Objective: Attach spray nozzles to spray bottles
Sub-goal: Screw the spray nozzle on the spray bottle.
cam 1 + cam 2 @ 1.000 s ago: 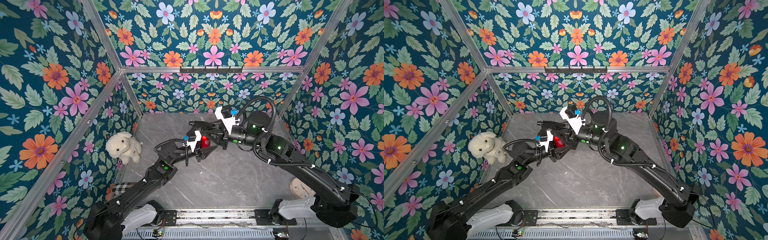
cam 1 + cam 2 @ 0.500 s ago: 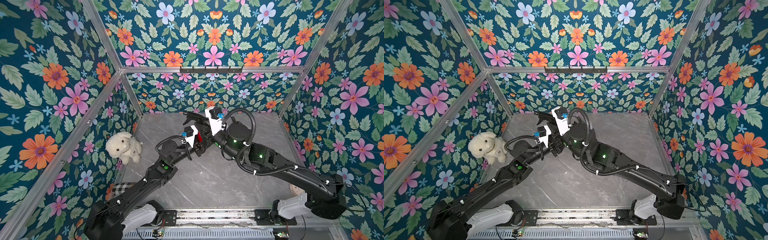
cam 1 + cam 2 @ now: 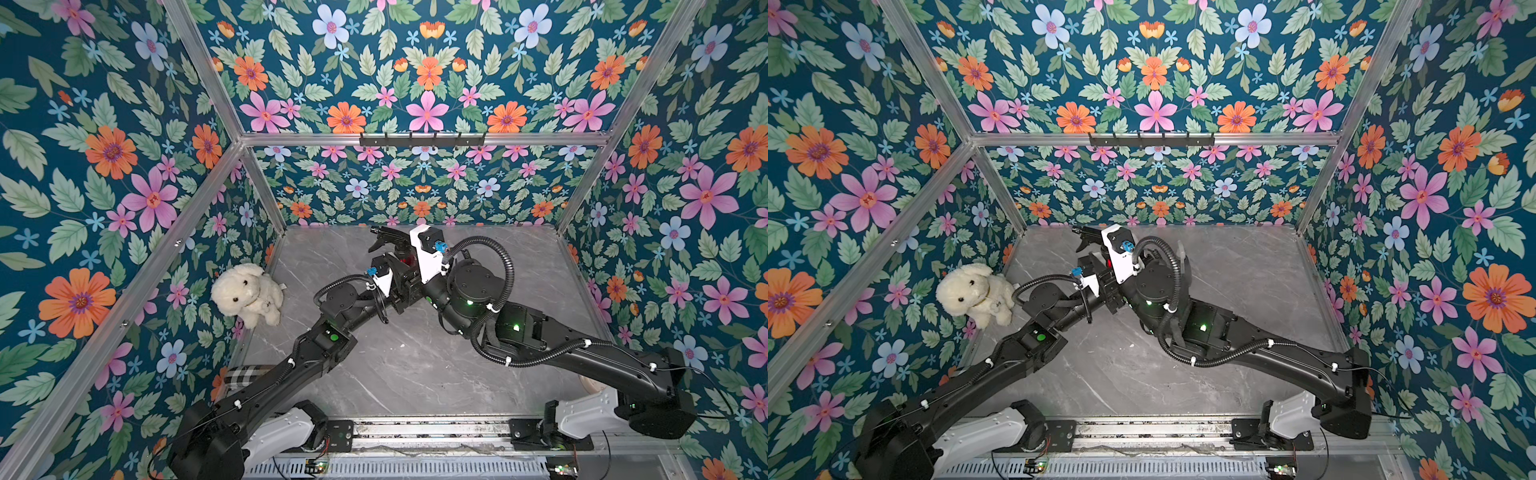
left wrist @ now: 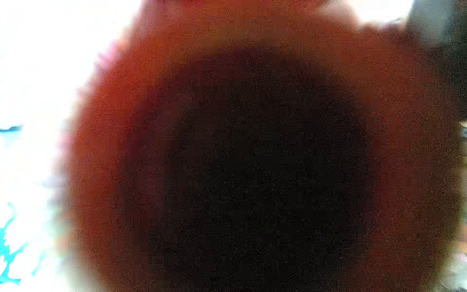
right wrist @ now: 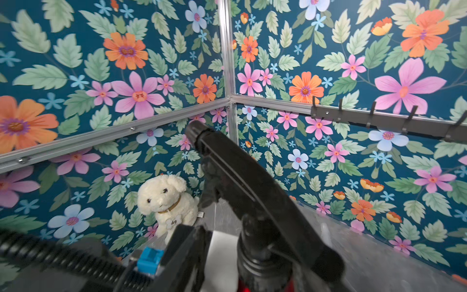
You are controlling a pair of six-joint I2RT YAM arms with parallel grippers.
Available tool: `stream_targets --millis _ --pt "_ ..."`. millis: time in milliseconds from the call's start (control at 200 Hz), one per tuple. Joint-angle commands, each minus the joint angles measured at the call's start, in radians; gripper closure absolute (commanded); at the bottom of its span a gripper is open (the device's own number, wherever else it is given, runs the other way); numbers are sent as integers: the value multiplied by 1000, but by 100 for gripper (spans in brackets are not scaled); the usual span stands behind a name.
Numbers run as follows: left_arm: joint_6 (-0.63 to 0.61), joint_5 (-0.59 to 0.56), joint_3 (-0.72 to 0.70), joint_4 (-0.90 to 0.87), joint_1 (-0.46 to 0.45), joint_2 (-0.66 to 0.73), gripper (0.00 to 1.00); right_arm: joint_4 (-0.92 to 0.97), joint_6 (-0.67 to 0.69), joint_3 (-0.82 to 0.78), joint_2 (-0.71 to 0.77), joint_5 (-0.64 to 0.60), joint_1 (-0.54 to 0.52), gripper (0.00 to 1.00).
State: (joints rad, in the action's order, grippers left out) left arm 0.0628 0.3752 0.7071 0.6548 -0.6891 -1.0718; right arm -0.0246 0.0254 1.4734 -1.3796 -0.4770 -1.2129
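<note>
With 12 o'clock at the back wall and 6 o'clock at the arm bases, both arms reach in over the grey marble table (image 3: pixel 415 374) and meet at about 12 o'clock, near the back edge and slightly toward 11.

The left gripper (image 3: pixel 402 270) comes in from 7 o'clock. Its fingers are clamped on the red bottle (image 3: pixel 409 261), which shows in both top views only as a small red patch (image 3: pixel 1109 262) between the two wrists. In the left wrist view the bottle (image 4: pixel 126 126) is so close that it fills nearly the whole frame as a red-brown blur with a dark centre.

The black spray nozzle (image 3: pixel 384 237) sits on top of the red bottle. Its spout points toward 10 o'clock, at the back left corner. In the right wrist view the nozzle (image 5: pixel 252 192) rises from its ribbed collar, with a strip of the red bottle (image 5: pixel 243 287) showing just below it. How firmly the collar is seated cannot be told.

The right gripper (image 3: pixel 405 249) comes in from 4 o'clock and sits right at the nozzle's rear. Its fingers are hidden by its own white mount, so it cannot be told whether they are apart or together.

A cream plush dog (image 3: pixel 247 293) sits at 9 o'clock against the left wall, well apart from the grippers. A black hook rail (image 3: pixel 422 140) is fixed to the frame bar across the back wall.
</note>
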Motion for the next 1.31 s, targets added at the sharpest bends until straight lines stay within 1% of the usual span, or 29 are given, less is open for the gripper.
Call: stream_targets --millis 0,185,240,275,325,375,390,445,555,635,755,820,890,935,1055,1140,1185,1300 --pt "41 -55 4 -23 3 -5 100 138 82 -35 35 293 -29 41" --pt "37 -24 2 -22 5 -6 100 128 156 -129 167 328 -25 36" --pt "35 -13 0 -20 5 -5 100 159 146 -127 198 369 0 35" --pt "34 0 -1 -19 5 -2 100 180 117 -122 214 414 36 35" --pt "30 25 -4 -17 5 1 100 197 59 -118 238 507 110 34" --pt "29 47 -5 -15 5 3 100 209 -1 -113 254 640 196 33" --pt "28 55 -5 -14 5 4 100 214 -12 -109 256 699 241 33" --pt "26 83 -6 -13 5 6 100 216 -75 -97 254 894 354 33" --pt "28 147 -2 -10 5 6 100 174 -172 -71 213 1205 529 35" --pt "37 205 3 -3 7 -2 100 156 -198 -38 165 1366 595 38" --pt "52 285 5 11 7 -9 100 191 -149 25 96 1519 607 40" --pt "60 318 9 15 6 -17 100 231 -114 59 61 1554 607 40" --pt "68 360 11 22 7 -24 100 268 -80 79 35 1553 607 40" --pt "74 367 13 26 7 -25 100 280 -69 90 18 1554 608 40" --pt "75 387 20 20 7 -34 100 266 -83 96 -8 1561 606 40" --pt "75 402 26 14 7 -41 100 245 -91 93 -13 1541 598 41" --pt "75 408 28 12 7 -46 100 242 -87 93 -14 1528 594 42" --pt "75 416 32 10 8 -54 100 232 -99 97 -19 1516 588 51"
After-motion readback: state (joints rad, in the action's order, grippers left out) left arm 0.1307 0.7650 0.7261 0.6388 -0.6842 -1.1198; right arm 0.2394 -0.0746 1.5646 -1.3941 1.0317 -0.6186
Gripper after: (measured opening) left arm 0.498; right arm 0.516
